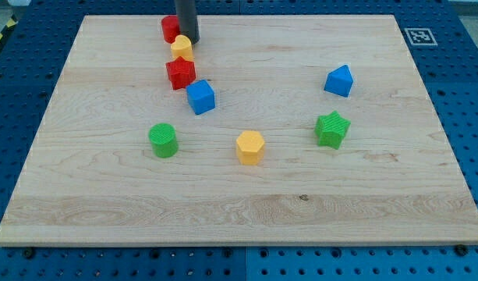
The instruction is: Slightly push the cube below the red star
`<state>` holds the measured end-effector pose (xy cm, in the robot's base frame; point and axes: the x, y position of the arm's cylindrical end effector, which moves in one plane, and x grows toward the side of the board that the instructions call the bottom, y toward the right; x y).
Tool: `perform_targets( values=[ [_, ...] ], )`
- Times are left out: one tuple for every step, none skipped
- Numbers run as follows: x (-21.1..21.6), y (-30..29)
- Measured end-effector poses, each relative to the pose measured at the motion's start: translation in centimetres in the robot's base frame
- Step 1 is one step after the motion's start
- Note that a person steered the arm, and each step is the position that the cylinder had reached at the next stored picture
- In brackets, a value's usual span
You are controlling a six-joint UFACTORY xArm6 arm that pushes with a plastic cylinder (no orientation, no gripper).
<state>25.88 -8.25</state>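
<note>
At upper left of the tabletop [426, 156], the blue cube [200, 97] is seen touching the red star [180, 72]; no pincer is fitted; my tip [189, 39], beside the yellow block [182, 47], is best brought round for a gentle nudge.

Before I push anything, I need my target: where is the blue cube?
The blue cube sits left of the wooden board's centre, touching the red star at its upper left; my tip is farther up.

Pale rectangular wooden board [246, 211] with visible grain, blue perforated metal table surface [469, 94] surrounding it, black-and-white square fiducial marker [417, 36] at the view's top right, yellow-black hazard stripe [0, 39] top left, even light
</note>
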Motion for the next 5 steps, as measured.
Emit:
perform_targets(
  values=[
    [0.2, 2.0],
    [2.1, 2.0],
    [5.9, 1.9],
    [8.5, 2.4],
    [10.0, 3.5]
  ],
)
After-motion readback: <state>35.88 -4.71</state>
